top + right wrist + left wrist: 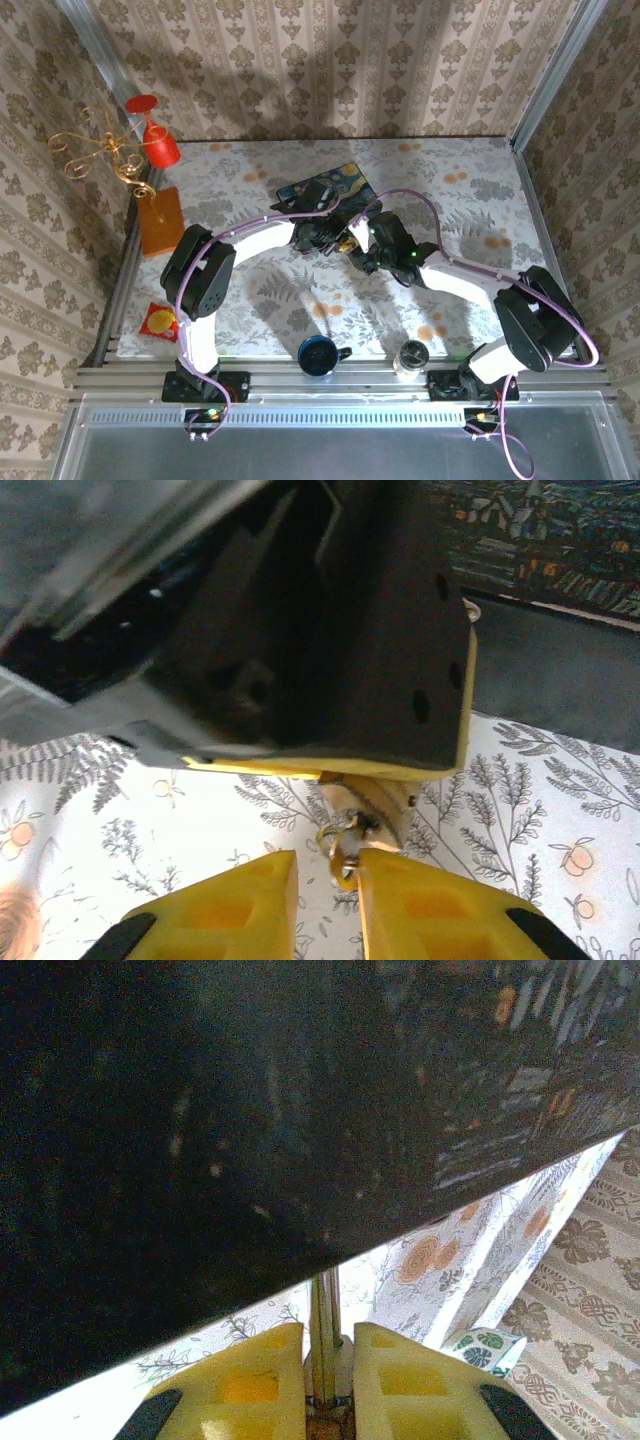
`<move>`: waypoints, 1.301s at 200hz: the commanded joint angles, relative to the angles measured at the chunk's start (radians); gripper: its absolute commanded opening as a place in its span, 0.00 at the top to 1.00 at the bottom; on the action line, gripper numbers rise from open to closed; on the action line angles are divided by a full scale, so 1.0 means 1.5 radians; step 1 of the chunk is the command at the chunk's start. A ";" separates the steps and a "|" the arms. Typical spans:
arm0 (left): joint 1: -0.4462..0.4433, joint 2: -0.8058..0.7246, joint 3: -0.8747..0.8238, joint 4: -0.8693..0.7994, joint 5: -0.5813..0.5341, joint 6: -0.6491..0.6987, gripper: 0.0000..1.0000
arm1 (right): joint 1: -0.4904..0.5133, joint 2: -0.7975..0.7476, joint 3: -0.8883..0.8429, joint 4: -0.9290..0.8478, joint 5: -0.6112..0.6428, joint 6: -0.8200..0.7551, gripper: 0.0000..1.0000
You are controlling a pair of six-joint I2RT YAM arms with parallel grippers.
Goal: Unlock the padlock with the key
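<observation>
The left hand (327, 1335) is clamped on the padlock (322, 1370) by its shackle, close against the tin (200, 1140). The right wrist view adds the brassy body, just above the right hand (327, 862), which is still part open around the key (345, 852). From above, both hands meet beside the tin.

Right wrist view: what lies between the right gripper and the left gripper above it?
The brassy padlock, under the left gripper, and what looks like the key, running from it into the right gripper; right wrist view.
</observation>
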 commanded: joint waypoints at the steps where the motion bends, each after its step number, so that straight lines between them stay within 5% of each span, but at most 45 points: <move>1: 0.003 0.007 0.021 0.028 0.024 -0.009 1.00 | 0.003 0.013 0.020 -0.016 0.033 -0.008 0.77; 72: 0.004 0.014 0.027 0.038 0.034 -0.012 1.00 | 0.003 0.044 0.021 0.006 0.044 0.009 0.84; 175: 0.007 0.013 0.026 0.050 0.042 -0.014 1.00 | -0.004 0.045 -0.001 0.038 0.049 0.022 0.80; 260: 0.008 0.014 0.023 0.062 0.052 -0.014 1.00 | -0.009 0.053 -0.009 0.051 0.051 0.034 0.94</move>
